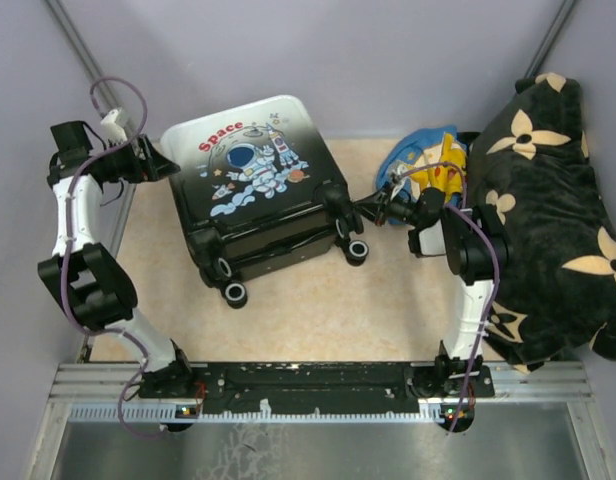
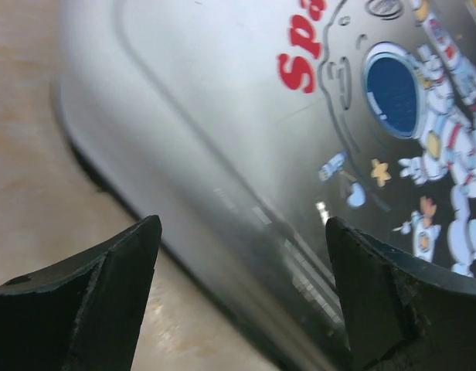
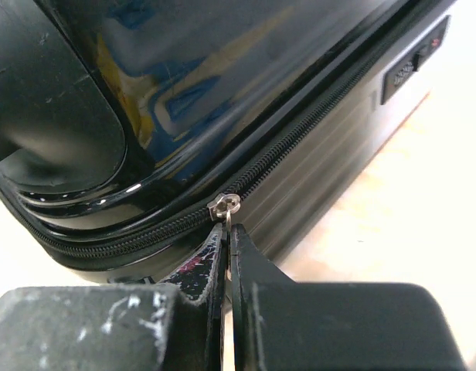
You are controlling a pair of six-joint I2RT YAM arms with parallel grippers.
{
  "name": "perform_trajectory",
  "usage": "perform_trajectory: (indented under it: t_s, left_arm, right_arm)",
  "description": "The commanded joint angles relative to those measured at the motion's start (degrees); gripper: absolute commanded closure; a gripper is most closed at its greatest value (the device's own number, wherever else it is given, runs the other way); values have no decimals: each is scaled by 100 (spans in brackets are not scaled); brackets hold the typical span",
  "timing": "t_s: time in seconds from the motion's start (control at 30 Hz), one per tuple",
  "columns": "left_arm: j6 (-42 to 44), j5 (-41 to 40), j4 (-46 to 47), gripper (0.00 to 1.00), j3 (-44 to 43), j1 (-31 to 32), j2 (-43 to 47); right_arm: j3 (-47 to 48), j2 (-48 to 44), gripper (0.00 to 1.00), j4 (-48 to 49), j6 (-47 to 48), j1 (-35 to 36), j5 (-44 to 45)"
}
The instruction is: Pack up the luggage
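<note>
We see the luggage (image 1: 253, 185) lying flat on the table (image 1: 318, 310), its two shells together and the astronaut side up. Our right hand (image 3: 229, 232) is pressed together and pinches the zipper pull (image 3: 225, 207) on the black side. Our left hand (image 2: 242, 232) is spread wide, just beside the white end.

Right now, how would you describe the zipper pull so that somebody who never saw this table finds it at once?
Find the astronaut-print suitcase lying on the table. Along its black side runs a zipper, and the right end effector meets it there. The zipper pull is the small silver piece pinched in that end effector, the only shiny part on the dark teeth.
</note>
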State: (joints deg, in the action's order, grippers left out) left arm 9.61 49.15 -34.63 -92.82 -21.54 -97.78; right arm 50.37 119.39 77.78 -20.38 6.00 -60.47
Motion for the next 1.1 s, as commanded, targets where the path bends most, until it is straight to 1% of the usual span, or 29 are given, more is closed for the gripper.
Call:
perform_trajectory:
  t_s: [0.0, 0.1, 0.2, 0.3, 0.4, 0.5, 0.57, 0.63, 0.73, 0.8, 0.87, 0.93, 1.03, 1.07]
  left_arm:
    - [-235, 1568, 622, 10, 222, -18, -639]
    - [-156, 1990, 690, 15, -29, 98, -1215]
    - [226, 1845, 663, 20, -403, 435, -1666]
    - [113, 1732, 862, 25, -799, 913, -2065]
    - [238, 1287, 1186, 28, -1155, 1382, -2358]
    - [62, 682, 1388, 27, -1874, 1627, -2702]
    - [25, 319, 1162, 25, -2586, 1653, -2944]
    - [286, -34, 838, 22, -3168, 1647, -3009]
    - [669, -452, 479, 19, -3238, 1655, -2670]
    - [927, -660, 114, 16, -3043, 1649, -2326]
    - [1338, -628, -435, 13, -2767, 1655, -1875]
    - [1583, -774, -776, 12, -2312, 1773, -1163]
    - [1676, -1060, -812, 10, -1143, 1979, -65]
    - [1645, -1083, -830, 10, -889, 1999, 225]
  right_arm:
    - [-389, -1288, 100, -1176, 1018, 1022, -89]
    - [-636, -1890, 100, -2275, 1566, 1337, 660]
    - [-1047, -2382, 100, -2684, 1816, 1421, 1102]
    - [-1367, -3069, 100, -3187, 2127, 1443, 1490]
    - [-1607, -3353, 100, -3187, 2174, 1556, 1972]
    - [-1597, -3356, 100, -2973, 2067, 1774, 2340]
    - [-1507, -3280, 100, -2888, 1998, 1943, 2584]
    - [-1486, -3155, 100, -2676, 1853, 2075, 2763]
    - [-1545, -3015, 100, -2288, 1585, 2203, 2865]
    - [-1633, -2957, 100, -2016, 1512, 2290, 2934]
    - [-1645, -2889, 100, -1866, 1396, 2342, 2996]
    - [-1613, -2805, 100, -1783, 1295, 2399, 3081]
    - [-1565, -2597, 100, -1529, 1221, 2547, 3113]
    - [-1531, -2536, 100, -1449, 1214, 2600, 3132]
